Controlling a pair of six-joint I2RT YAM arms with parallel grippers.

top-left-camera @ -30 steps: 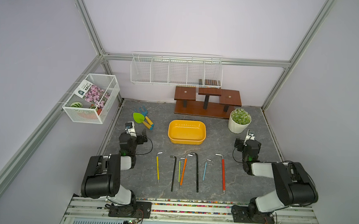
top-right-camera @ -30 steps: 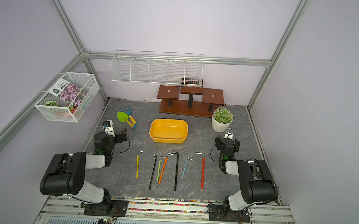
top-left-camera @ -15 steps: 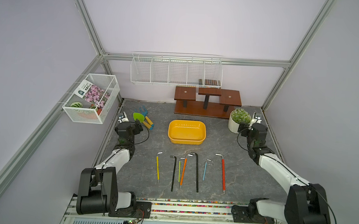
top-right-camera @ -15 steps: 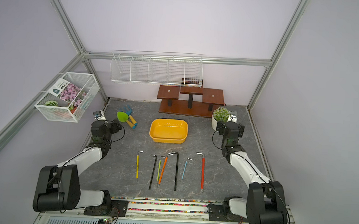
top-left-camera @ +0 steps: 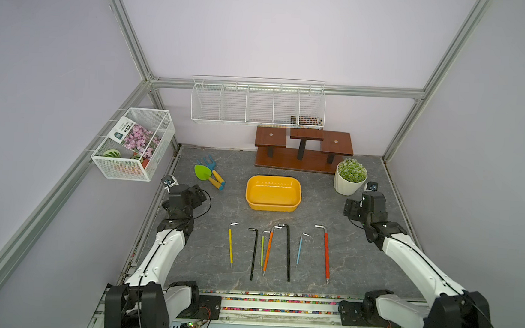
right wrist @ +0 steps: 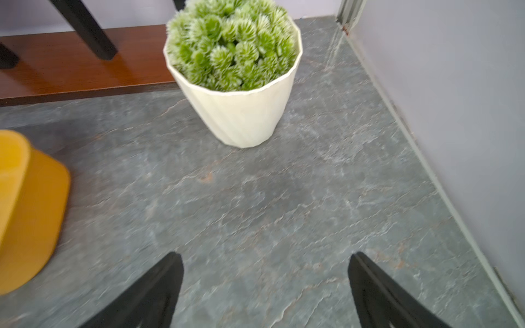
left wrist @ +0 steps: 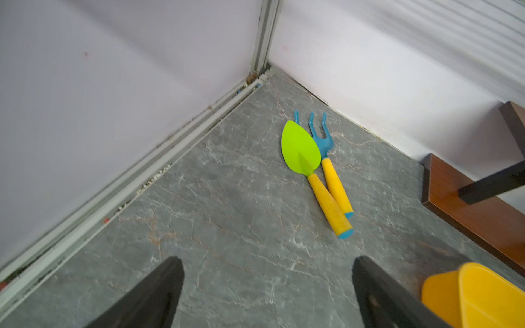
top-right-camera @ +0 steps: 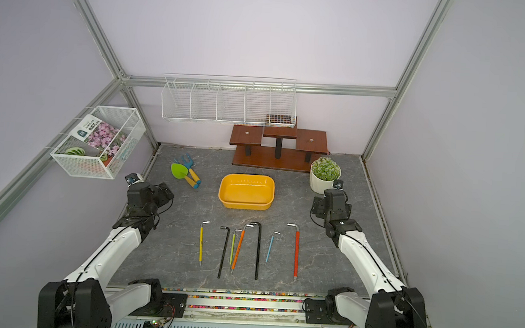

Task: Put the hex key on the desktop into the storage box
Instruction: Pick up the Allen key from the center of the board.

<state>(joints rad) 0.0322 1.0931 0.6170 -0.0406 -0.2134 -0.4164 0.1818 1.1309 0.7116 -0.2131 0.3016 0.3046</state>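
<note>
Low in the centre of both top views, seven hex keys point(top-left-camera: 269, 249) lie side by side on the desktop point(top-left-camera: 205, 255). They run from the yellow hex key point(top-left-camera: 230, 247) at the left to the red hex key point(top-left-camera: 326, 256) at the right. Higher up, at the left edge of the tabletop, the left gripper point(left wrist: 267, 259) hangs over bare stone with its jaws spread wide, gripping nothing. The right gripper point(right wrist: 264, 254), at the right edge, is likewise wide apart and empty. Between them, at mid-frame, sits the storage box point(top-left-camera: 272, 206), apart from the keys. Beyond stand a potted plant point(top-left-camera: 350, 175), garden tools point(top-left-camera: 203, 172) and a wooden stand point(top-left-camera: 301, 164).
</note>
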